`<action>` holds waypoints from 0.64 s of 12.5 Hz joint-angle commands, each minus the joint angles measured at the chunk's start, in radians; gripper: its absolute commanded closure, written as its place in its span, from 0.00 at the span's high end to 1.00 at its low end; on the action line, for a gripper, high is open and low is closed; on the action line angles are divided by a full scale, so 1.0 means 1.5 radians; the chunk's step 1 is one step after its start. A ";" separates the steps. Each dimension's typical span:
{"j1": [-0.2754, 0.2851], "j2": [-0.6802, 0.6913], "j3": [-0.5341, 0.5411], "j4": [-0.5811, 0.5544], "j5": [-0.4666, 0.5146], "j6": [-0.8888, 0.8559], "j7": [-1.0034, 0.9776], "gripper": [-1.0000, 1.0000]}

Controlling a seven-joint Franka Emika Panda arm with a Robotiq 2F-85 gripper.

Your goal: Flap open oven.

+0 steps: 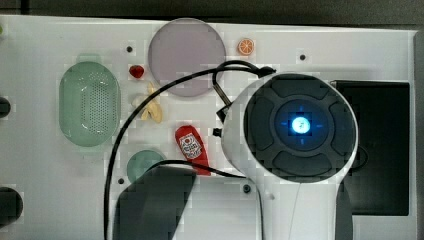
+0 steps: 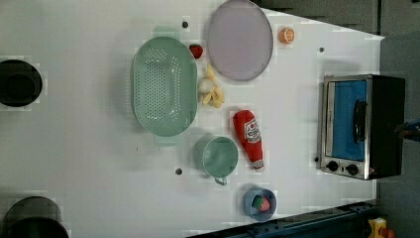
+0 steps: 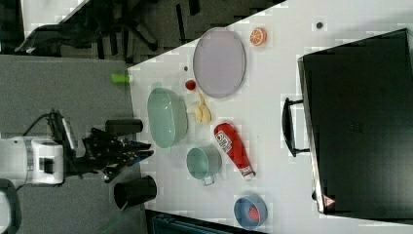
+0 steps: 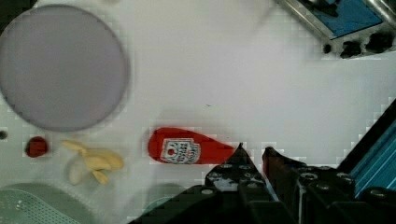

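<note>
A white table (image 2: 99, 148) carries everything, with grey floor (image 3: 73, 73) beside it and dark chair legs further off in the right view. The oven (image 2: 361, 126) is the biggest item, standing at the table's edge on the left view's right, its blue-tinted door shut, the dark bar handle (image 3: 288, 126) across it and two black knobs below. Next in size is the green colander (image 2: 163, 87), holding nothing visible, then the flat purple plate (image 2: 240, 39), bare. The green mug (image 2: 218, 156) sits just beside the red ketchup bottle (image 2: 250, 138), which lies on its side. A small blue bowl (image 2: 259, 203) near the table's edge contains a strawberry. A peeled banana (image 2: 213, 91), another strawberry (image 2: 196, 50) and an orange slice (image 2: 286, 35) lie loose. The gripper (image 4: 254, 154) hangs above the table with the ketchup bottle's cap end just beyond its tips in the wrist view; its fingers stand nearly together with a narrow gap, gripping nothing.
</note>
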 commanded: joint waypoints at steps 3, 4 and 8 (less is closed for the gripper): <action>-0.029 -0.007 -0.061 -0.046 -0.006 0.016 -0.291 0.18; -0.033 -0.007 -0.080 -0.058 -0.006 0.034 -0.361 0.18; -0.046 0.005 -0.158 -0.112 -0.006 0.135 -0.600 0.18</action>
